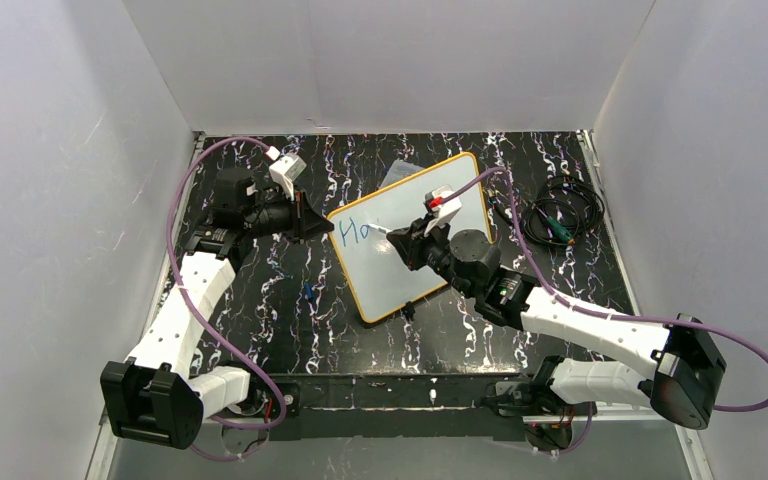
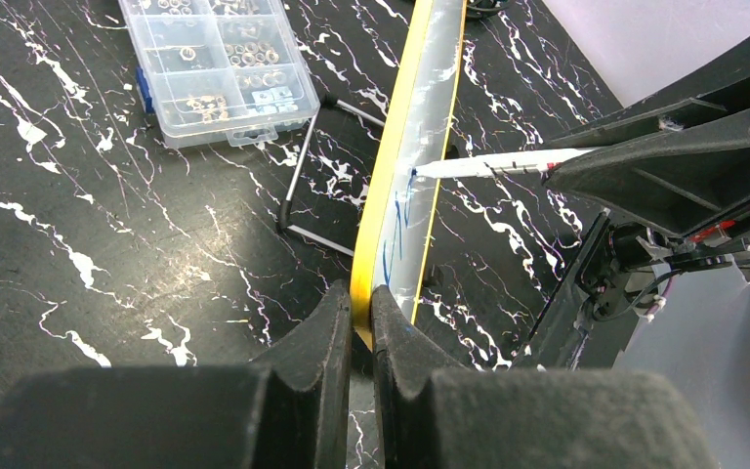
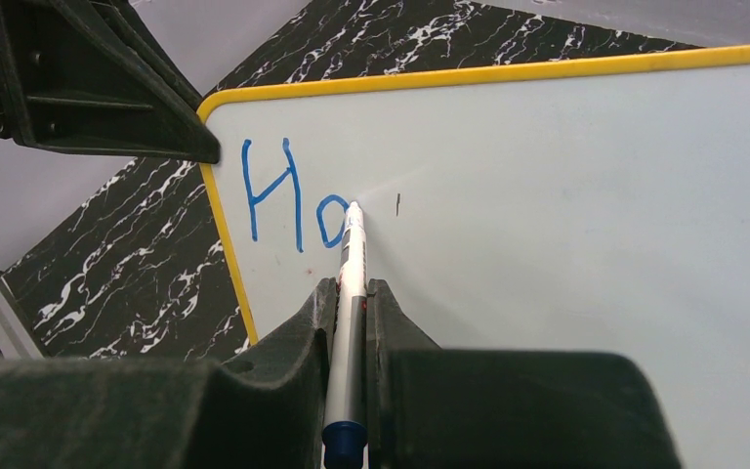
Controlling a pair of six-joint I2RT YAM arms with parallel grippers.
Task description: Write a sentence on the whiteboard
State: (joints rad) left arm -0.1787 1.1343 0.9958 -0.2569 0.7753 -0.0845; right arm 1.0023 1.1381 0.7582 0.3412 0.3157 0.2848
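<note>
The whiteboard (image 1: pixel 415 250) with a yellow frame stands tilted in the middle of the table, propped on a wire stand (image 2: pixel 303 171). It also shows in the right wrist view (image 3: pixel 566 225). Blue lettering (image 3: pixel 288 200) on it reads "H" and a partly drawn second letter. My left gripper (image 2: pixel 359 327) is shut on the whiteboard's left edge (image 2: pixel 376 234). My right gripper (image 3: pixel 352 293) is shut on a white marker (image 3: pixel 350 303) with a blue end. The marker's tip touches the board at the second letter.
A clear plastic compartment box (image 2: pixel 217 61) with small parts lies behind the board. A coil of black cable (image 1: pixel 563 215) lies at the back right. White walls close in the table on three sides.
</note>
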